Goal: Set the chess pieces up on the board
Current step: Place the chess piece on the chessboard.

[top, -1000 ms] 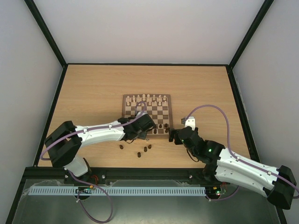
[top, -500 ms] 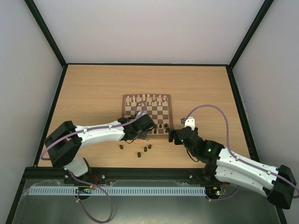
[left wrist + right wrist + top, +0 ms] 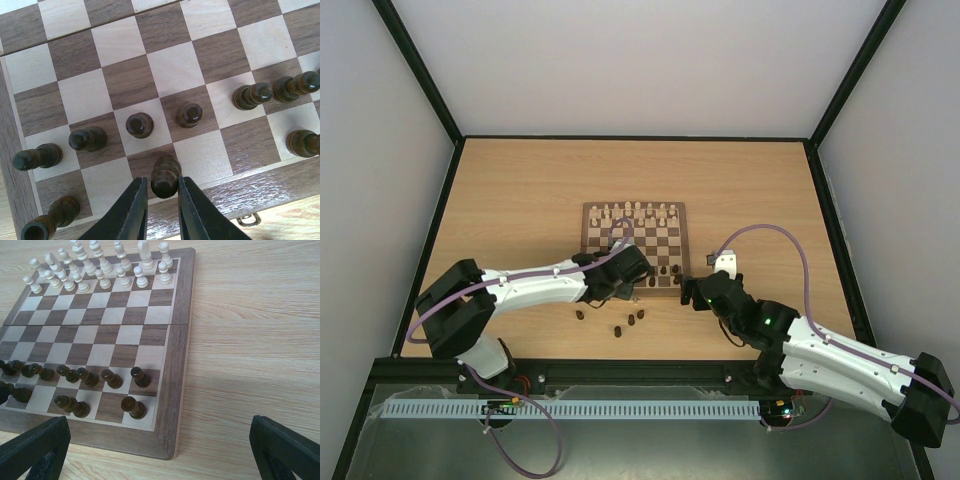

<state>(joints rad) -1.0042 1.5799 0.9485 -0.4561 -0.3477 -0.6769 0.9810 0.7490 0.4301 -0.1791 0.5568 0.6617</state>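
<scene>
Spreading across the table (image 3: 520, 190), the scene centres on the board (image 3: 175, 355). Cream-white pieces (image 3: 100, 265) are ranked along the board's far edge, and dark chess pieces (image 3: 85, 377) fill much of its two near rows. Over the board's near-left part sits the left gripper (image 3: 161, 184), jaws nearly closed about one upright dark piece (image 3: 165, 172) on a dark square of the nearest row. Whether the fingers (image 3: 135, 210) press it or merely flank it cannot be told. Off the board's near-right corner hangs the right gripper (image 3: 157, 430), jaws spread wide and empty. A few stray pieces (image 3: 630, 322) lie on the table just off the board's near edge, toward its left half. The left gripper is therefore the nearer tool, I judge. Their long axes are too small to read.
</scene>
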